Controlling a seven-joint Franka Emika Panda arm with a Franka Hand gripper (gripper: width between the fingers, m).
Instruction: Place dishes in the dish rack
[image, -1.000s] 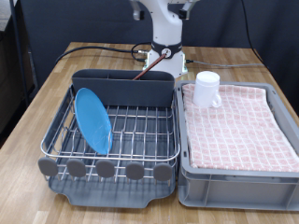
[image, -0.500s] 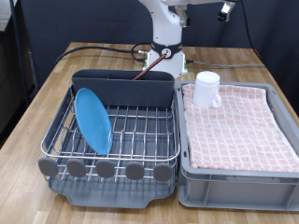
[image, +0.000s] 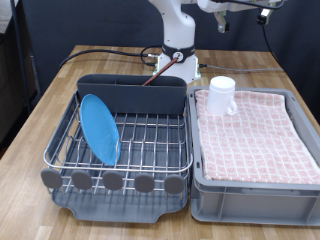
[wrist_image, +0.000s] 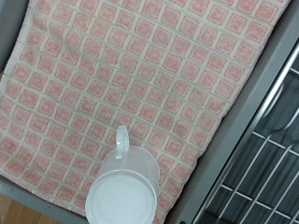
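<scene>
The light-blue plate (image: 99, 128) stands on edge in the wire grid at the exterior view's left side of the dish rack (image: 150, 160). A thin reddish-brown piece, probably the wooden spoon (image: 157, 74), pokes up from the grey caddy (image: 130, 94). The white mug (image: 222, 95) stands upside down on the pink checked cloth in the grey bin; in the wrist view the mug (wrist_image: 123, 187) shows from above, handle and closed base visible. My gripper (image: 238, 12) is high at the exterior view's top, above the bin. Its fingers do not show in the wrist view.
The grey bin (image: 250, 190) lined with pink checked cloth (wrist_image: 140, 75) stands against the rack on the exterior view's right. Both sit on a wooden table (image: 40, 110). A black cable (image: 95, 55) runs behind the rack by the robot base (image: 180, 60).
The arm has swung from above its base towards the exterior view's right and now hangs over the bin. Plate, mug and rack have not moved.
</scene>
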